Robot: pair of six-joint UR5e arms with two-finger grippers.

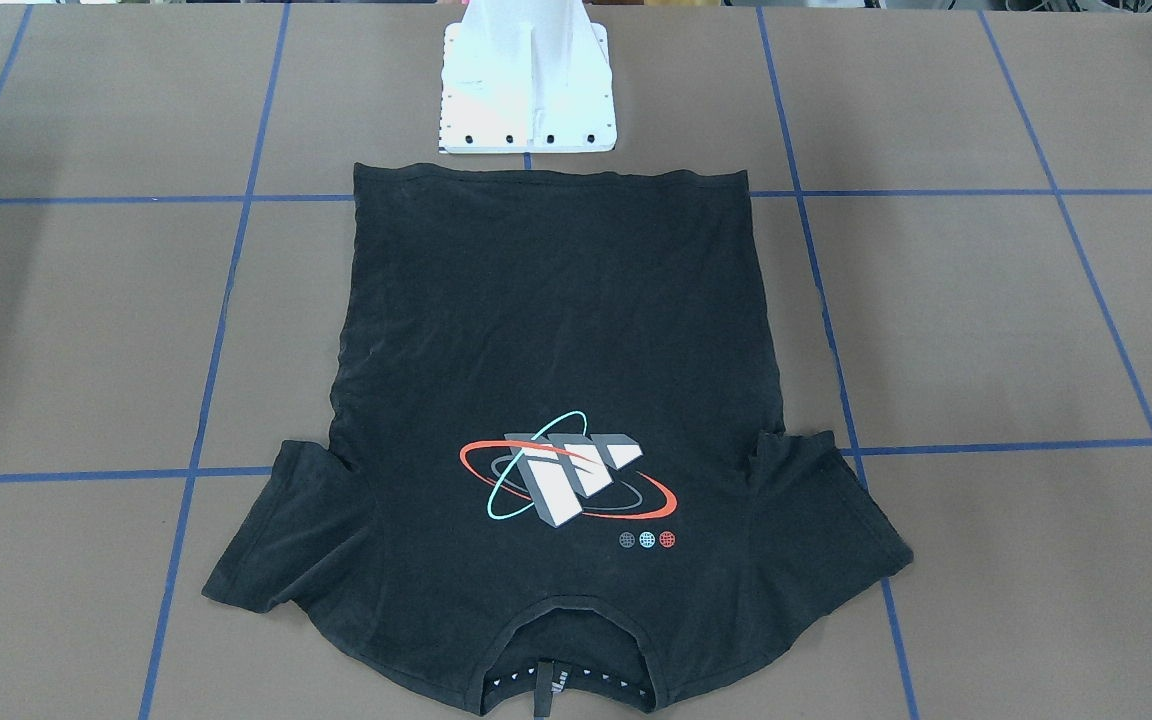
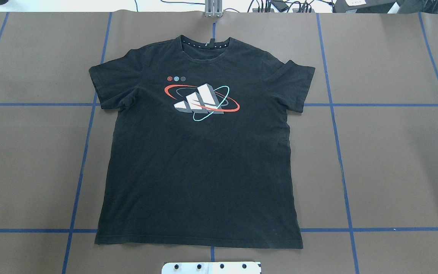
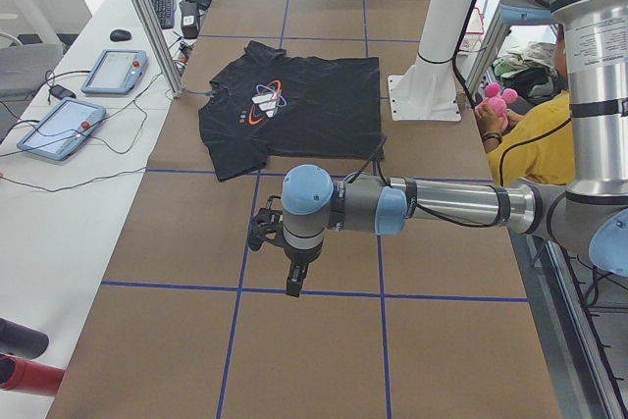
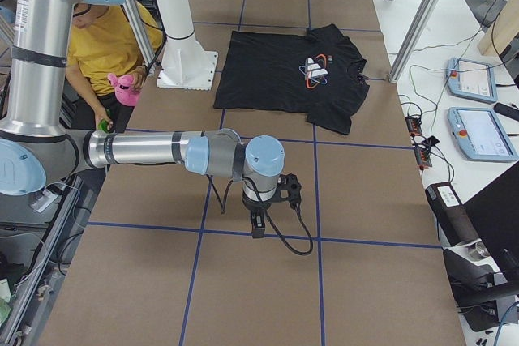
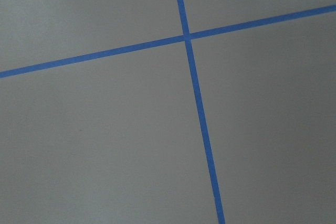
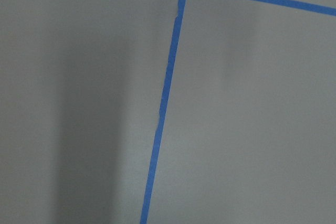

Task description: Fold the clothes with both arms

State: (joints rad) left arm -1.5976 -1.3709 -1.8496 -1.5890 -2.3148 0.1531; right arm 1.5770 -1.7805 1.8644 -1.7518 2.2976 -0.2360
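Black T-shirt (image 2: 200,160), spread flat and graphic-side up on the bench (image 2: 394,152), sleeves out. Its hem lies nearest the white pedestal (image 1: 528,90) and its collar farthest from it. No fold shows anywhere on it, so the task appears to be at its start, with the first fold not yet begun.

The shirt lies well apart from both claws. The left claw (image 3: 292,287) hangs high over bare bench toward one end, at the tip of the outstretched left arm (image 3: 432,205). The right claw (image 4: 258,228) does the same toward the other end, on the right arm (image 4: 146,150). Each wrist camera sees only brown surface and blue tape lines (image 5: 194,77), so neither claw touches or holds anything.

How far each claw stands open cannot be told from the side views.

The next move likely calls for both arms to travel inward to the shirt and pinch matching points on it, such as a sleeve or shoulder and the hem.
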